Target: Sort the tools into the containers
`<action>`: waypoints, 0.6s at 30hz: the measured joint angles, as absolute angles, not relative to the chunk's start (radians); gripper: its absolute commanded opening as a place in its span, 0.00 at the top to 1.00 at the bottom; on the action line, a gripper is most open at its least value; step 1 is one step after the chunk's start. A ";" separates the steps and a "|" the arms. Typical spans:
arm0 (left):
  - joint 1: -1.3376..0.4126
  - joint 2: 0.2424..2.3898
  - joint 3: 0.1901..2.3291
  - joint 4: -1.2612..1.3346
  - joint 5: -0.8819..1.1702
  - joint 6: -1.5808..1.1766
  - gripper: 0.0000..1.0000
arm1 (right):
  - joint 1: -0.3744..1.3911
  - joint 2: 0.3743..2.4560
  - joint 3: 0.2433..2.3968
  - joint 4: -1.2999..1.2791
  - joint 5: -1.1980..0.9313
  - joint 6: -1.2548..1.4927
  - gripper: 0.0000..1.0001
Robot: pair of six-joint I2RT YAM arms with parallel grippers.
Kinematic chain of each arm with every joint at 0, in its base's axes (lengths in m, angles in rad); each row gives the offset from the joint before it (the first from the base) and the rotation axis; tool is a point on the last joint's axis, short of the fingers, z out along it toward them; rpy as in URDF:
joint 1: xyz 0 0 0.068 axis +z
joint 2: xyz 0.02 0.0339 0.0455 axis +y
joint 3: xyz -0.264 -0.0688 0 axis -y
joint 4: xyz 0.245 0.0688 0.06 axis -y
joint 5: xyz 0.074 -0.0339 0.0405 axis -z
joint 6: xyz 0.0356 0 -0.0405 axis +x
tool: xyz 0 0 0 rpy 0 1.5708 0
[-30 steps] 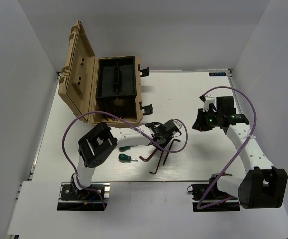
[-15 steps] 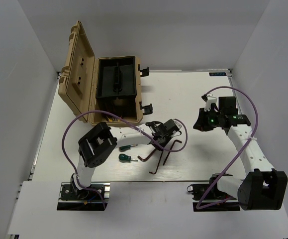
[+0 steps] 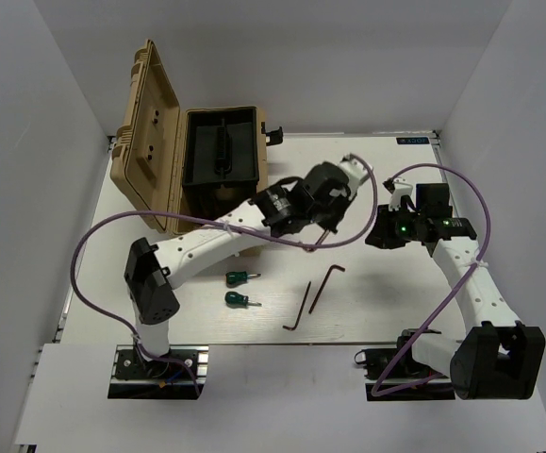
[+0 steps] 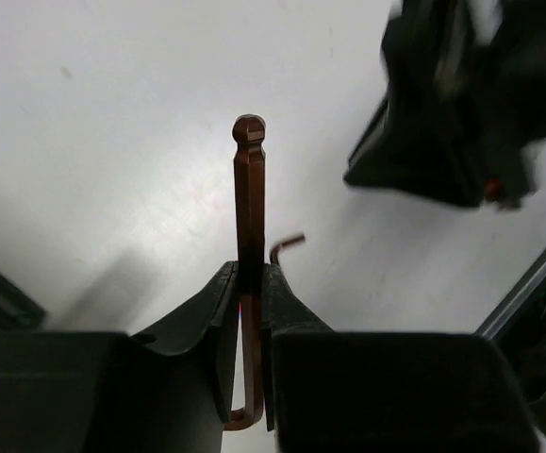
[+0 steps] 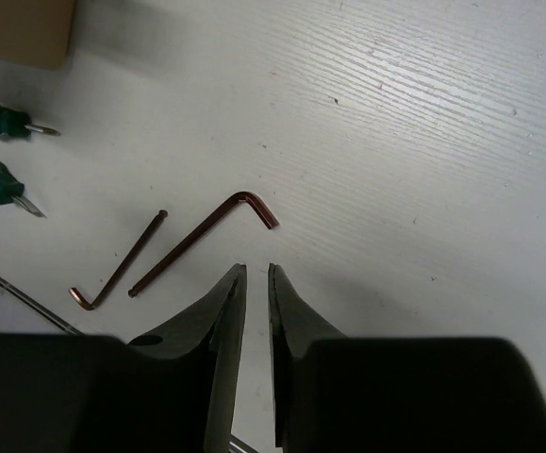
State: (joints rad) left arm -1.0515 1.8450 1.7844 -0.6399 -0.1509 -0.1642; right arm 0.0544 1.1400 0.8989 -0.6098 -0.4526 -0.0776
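Note:
My left gripper (image 3: 327, 209) is raised above the table's middle, shut on one thin brown hex key (image 4: 249, 189) that stands straight out between its jaws (image 4: 251, 269). Two more hex keys (image 3: 324, 286) (image 3: 296, 307) lie on the table; they also show in the right wrist view (image 5: 202, 241) (image 5: 120, 260). Two green-handled screwdrivers (image 3: 241, 277) (image 3: 238, 299) lie to their left. My right gripper (image 3: 381, 231) (image 5: 254, 269) hovers right of the hex keys, nearly shut with a narrow gap and empty. No pliers are in view.
An open tan toolbox (image 3: 173, 160) with a black inner tray (image 3: 221, 156) stands at the back left, lid upright. Purple cables loop round both arms. White walls enclose the table on three sides.
My left gripper has lifted one hex key off the pile and swung up and back towards the table's middle. The other two hex keys stayed down. The right arm barely moved.

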 measured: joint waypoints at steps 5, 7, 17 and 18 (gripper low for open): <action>-1.000 1.801 1.907 -0.606 -0.265 -0.126 1.00 | 0.054 1.140 0.899 -0.610 -0.458 -0.078 0.78; -0.962 1.775 1.907 -0.584 -0.318 -0.104 1.00 | 0.054 1.140 0.897 -0.610 -0.462 -0.080 0.78; -0.701 1.824 1.955 -0.432 -0.548 0.005 1.00 | 0.054 1.140 0.886 -0.610 -0.485 -0.086 0.78; -0.682 1.839 1.961 -0.420 -0.562 0.012 1.00 | 0.054 1.140 0.886 -0.610 -0.486 -0.086 0.78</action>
State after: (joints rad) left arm -0.6819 1.8389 1.9610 -0.4202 -0.5625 0.0124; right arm 0.0544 1.1400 0.8856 -0.6102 -0.4862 -0.0856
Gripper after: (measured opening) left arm 0.231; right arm 0.216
